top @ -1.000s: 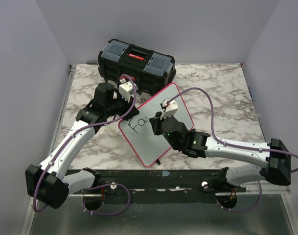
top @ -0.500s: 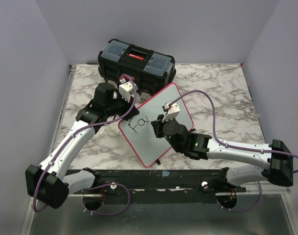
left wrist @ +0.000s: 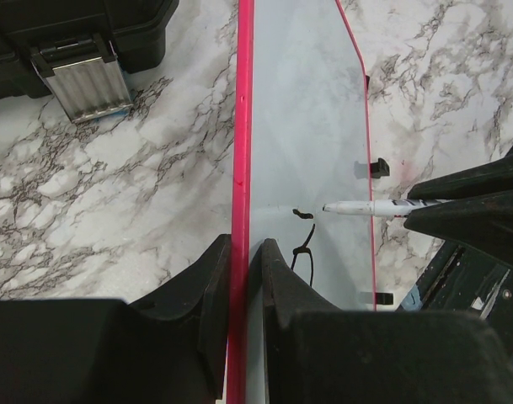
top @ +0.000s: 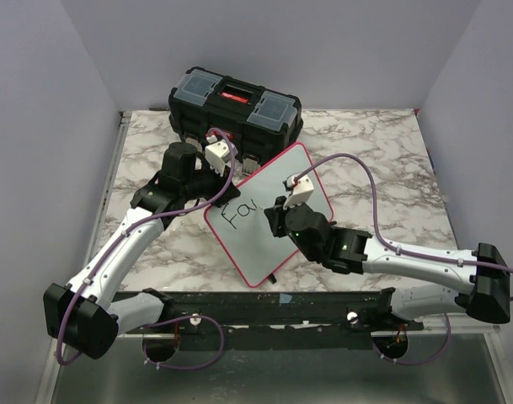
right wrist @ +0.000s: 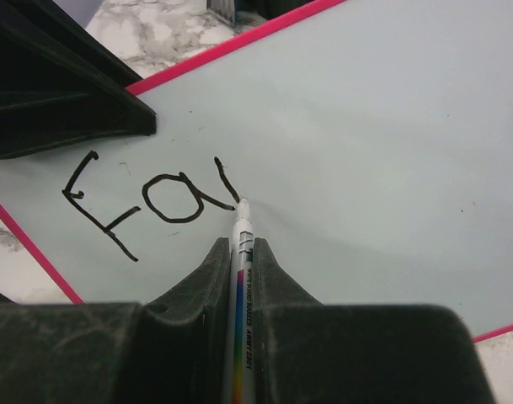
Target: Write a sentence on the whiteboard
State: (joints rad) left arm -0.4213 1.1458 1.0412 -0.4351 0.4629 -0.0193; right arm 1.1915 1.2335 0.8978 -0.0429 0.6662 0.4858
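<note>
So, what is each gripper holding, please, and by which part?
Left gripper: the red-rimmed glossy white whiteboard, by its edge. Right gripper: the white marker pen, by its barrel near the tip.

Glossy white whiteboard (top: 258, 249) with smooth red rim (left wrist: 241, 168), marble-patterned tabletop (top: 382, 160), matt black plastic toolbox (top: 235, 105) with ribbed metal latch (left wrist: 86, 84)
</note>
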